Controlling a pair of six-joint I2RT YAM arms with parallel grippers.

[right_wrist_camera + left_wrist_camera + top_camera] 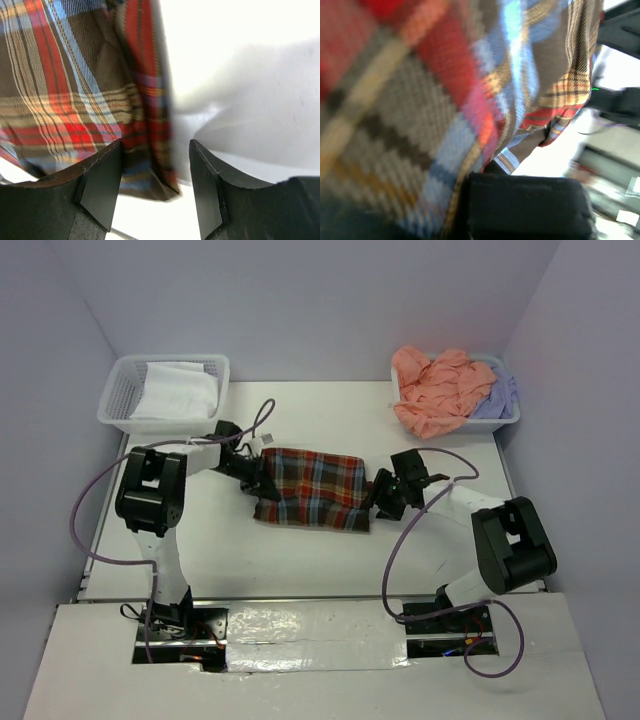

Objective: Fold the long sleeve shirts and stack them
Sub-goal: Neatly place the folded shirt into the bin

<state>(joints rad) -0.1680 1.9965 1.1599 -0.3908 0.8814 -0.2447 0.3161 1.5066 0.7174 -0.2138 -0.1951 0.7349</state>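
At the right edge of the plaid shirt (312, 488), woven cloth folded rectangular, my right gripper (156, 147) straddles the hem, unclenched; left gripper (262, 479) at opposite edge: gripping the cloth.

White table (300, 560) has the plaid shirt (312, 488) mid-table, plus left basket (112, 405) and right basket (500, 423) at the far corners.
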